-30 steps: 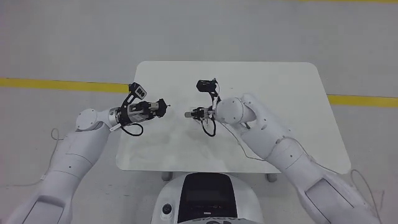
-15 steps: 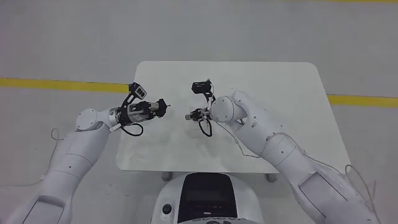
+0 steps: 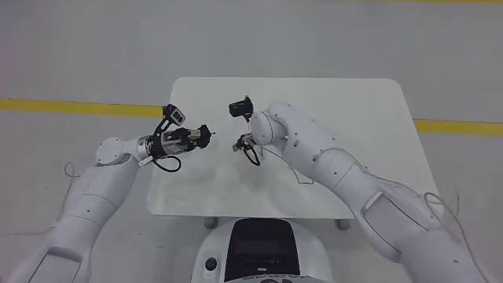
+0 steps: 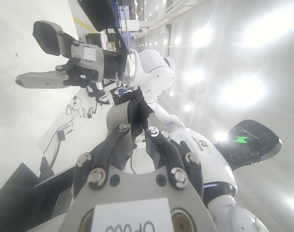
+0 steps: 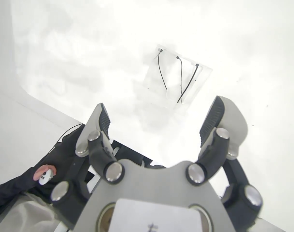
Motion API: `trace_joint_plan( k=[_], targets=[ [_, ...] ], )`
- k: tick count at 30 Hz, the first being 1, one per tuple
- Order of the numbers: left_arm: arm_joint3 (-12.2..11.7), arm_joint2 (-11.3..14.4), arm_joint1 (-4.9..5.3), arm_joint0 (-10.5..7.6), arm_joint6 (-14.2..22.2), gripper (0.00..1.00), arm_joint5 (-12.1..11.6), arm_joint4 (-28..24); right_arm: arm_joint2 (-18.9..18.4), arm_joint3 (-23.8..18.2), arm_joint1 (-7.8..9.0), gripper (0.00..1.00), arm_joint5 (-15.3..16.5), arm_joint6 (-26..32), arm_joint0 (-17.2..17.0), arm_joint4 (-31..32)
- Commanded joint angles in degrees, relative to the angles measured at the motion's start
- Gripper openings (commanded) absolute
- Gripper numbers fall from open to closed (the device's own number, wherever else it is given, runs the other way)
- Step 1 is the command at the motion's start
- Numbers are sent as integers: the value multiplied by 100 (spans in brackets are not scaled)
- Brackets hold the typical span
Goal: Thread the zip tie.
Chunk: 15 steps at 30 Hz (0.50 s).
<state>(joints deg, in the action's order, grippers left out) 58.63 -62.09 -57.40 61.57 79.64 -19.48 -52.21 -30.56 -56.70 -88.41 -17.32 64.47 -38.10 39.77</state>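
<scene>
Over the white table (image 3: 346,118), the right gripper (image 5: 160,109) hangs near the left gripper (image 4: 137,114), its jaws spread and empty. The left jaws pinch a bunched black zip tie (image 4: 140,103). I judge the right should take the tie's free tail squarely and feed it straight into the head, without twisting.

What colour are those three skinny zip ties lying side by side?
Black. The three thin plastic zip ties show best in the right wrist view.

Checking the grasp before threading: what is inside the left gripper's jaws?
A black piece, seemingly the zip tie, pokes out of the left gripper, jaws shut on it. The pinched stretch is covered, so its length cannot be told.
</scene>
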Motion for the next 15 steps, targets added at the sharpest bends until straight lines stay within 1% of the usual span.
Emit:
trace_joint_plan(
  k=[1, 8, 9, 11, 14, 15],
  targets=[
    [0, 0, 0, 0, 0, 0, 0, 0, 12, 60, -19, 100, 33, -21, 13, -20],
    [0, 0, 0, 0, 0, 0, 0, 0, 12, 60, -19, 100, 33, -21, 13, -20],
    [0, 0, 0, 0, 0, 0, 0, 0, 14, 50, -16, 100, 59, -130, -39, 13],
    [0, 0, 0, 0, 0, 0, 0, 0, 98, -16, -18, 100, 161, -99, -50, 235],
    [0, 0, 0, 0, 0, 0, 0, 0, 231, 29, -72, 100, 137, 95, 39, 497],
    [0, 0, 0, 0, 0, 0, 0, 0, 276, 49, -102, 100, 174, 142, 71, 533]
  ],
)
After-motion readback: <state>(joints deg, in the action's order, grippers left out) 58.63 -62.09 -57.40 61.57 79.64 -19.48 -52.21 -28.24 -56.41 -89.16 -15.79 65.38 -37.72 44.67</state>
